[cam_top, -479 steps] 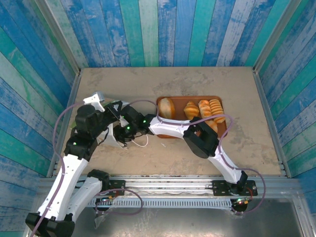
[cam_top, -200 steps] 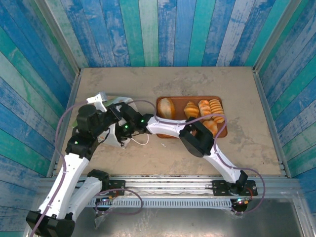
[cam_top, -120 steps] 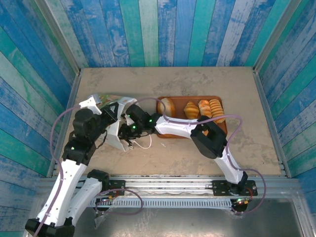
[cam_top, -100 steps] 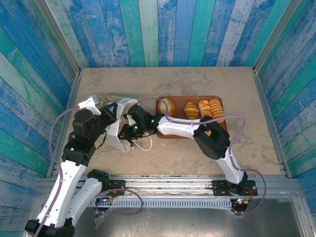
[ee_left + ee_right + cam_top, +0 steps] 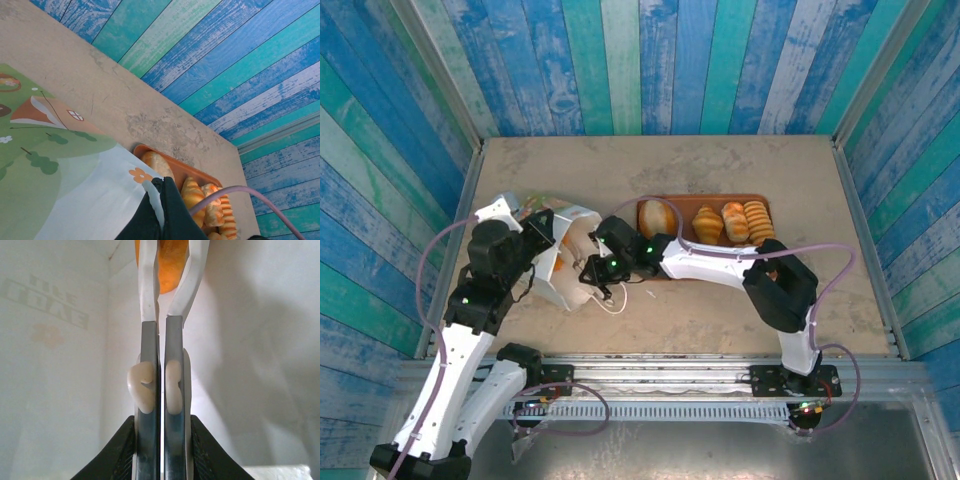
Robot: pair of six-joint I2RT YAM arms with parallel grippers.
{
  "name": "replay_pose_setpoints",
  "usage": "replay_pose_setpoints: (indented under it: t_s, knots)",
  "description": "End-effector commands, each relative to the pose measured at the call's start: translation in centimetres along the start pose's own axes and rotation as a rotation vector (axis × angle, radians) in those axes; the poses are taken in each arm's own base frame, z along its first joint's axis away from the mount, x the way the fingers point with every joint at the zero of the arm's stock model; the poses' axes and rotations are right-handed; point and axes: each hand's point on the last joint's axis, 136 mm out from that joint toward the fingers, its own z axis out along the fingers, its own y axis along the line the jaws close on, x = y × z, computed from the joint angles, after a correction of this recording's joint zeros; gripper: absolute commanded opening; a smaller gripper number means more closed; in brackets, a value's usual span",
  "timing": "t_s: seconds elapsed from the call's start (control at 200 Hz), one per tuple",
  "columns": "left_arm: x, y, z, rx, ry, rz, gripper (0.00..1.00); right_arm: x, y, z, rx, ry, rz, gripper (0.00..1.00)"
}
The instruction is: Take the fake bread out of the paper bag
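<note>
left tool [image 5: 537,234]: clamped shut on the rim of the paper bag [image 5: 570,290]. In the left wrist view the white rim is seen pinched between its dark fingers [image 5: 175,220], right beside the green-and-orange print [image 5: 65,200].

right tool [image 5: 595,272]: poked into the bag's mouth from the tray side. In the right wrist view [image 5: 165,285] the jaws are drawn nearly together and the white tips are closed on an orange-brown bread piece [image 5: 170,262].

paper bag: found at the left of the worktop [image 5: 670,160], mouth turned toward the tray. Its plain white inner walls [image 5: 55,365] are seen all round the right tool.

cord handle [image 5: 610,301]: left lying on the worktop just below the mouth.

tray [image 5: 705,197]: brown, set just right of the bag, its near side crossed by the right arm.

bread on the tray: four pieces can be counted in a row, a pale loaf [image 5: 655,217], a croissant [image 5: 707,223], another pastry [image 5: 733,222] and a ridged roll [image 5: 757,220].
</note>
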Motion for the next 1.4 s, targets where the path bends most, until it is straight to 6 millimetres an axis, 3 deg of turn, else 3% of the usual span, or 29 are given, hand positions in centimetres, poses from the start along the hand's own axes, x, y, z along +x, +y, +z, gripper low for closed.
replay_pose_setpoints:
  t_s: [0.0,0.331,0.511,0.686,0.851,1.017,1.217,1.392]
  knots:
    - [-1.0,-0.4,-0.4,-0.003,-0.030,0.016,0.00,-0.1,-0.2,-2.1,0.077,-0.042,-0.080,0.26]
    - [-1.2,-0.9,-0.3,0.014,-0.035,0.024,0.00,0.0,-1.1,-5.4,0.265,-0.058,-0.383,0.28]
    - [-0.7,-1.3,0.1,0.045,-0.011,0.031,0.00,-0.2,-3.1,-7.3,0.457,-0.025,-0.588,0.28]
    - [0.2,-2.0,0.9,0.083,0.045,0.046,0.00,-1.8,-3.8,-10.0,0.694,-0.051,-0.827,0.30]
    - [0.2,-2.2,1.0,0.089,0.052,0.051,0.00,-1.7,-5.8,-10.2,0.820,0.021,-0.941,0.30]
    - [0.1,-2.0,0.9,0.085,0.041,0.046,0.00,0.4,-6.4,-8.6,0.796,0.113,-0.976,0.32]
    - [0.1,-2.0,0.8,0.087,0.040,0.038,0.00,4.0,-2.6,-6.6,0.469,0.177,-0.947,0.42]
    - [-0.1,-2.1,0.7,0.088,0.034,0.034,0.00,5.1,-1.5,-6.1,0.373,0.196,-0.919,0.44]
